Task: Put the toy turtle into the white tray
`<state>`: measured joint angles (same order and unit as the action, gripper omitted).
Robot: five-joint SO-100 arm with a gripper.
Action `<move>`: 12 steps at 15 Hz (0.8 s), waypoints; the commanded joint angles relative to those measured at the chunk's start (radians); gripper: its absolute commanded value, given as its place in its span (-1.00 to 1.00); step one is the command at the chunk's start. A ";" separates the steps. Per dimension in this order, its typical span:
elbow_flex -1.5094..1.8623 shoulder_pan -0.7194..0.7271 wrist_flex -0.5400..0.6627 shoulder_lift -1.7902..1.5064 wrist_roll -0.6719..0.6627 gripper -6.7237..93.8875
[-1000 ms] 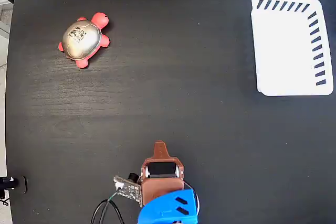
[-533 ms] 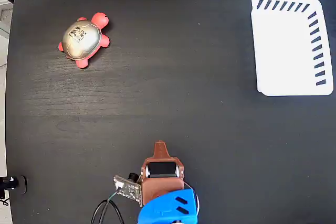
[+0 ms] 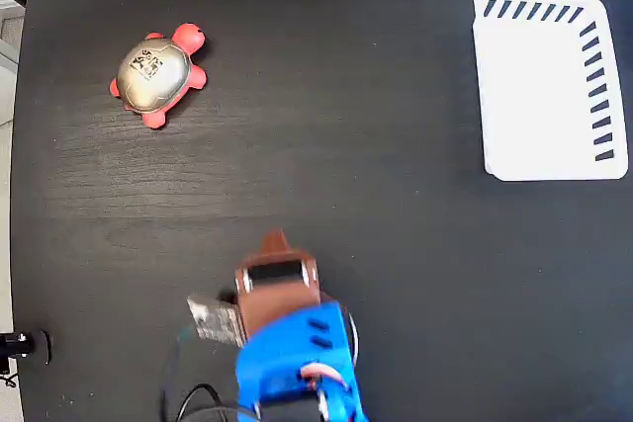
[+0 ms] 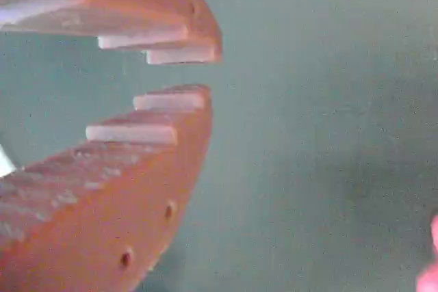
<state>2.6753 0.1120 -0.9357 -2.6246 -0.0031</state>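
I see a black wood-grain counter (image 3: 326, 145) filling most of the fixed view. A pale strip of floor (image 3: 8, 145) runs down the left edge. A small black object (image 3: 14, 345) sits at the lower left edge, too small to identify.

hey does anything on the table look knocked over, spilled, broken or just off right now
Nothing stands out. The small silver-shelled toy turtle with red feet sits upright on the black table, the flat white slotted plastic tray lies flat and empty, and the brown two-finger gripper holds nothing, its toothed tips slightly apart.
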 commanded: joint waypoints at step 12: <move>-1.436 0.146 -0.249 1.304 -0.199 -0.74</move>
<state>1.4051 0.2362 -1.1336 -1.3837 -0.1703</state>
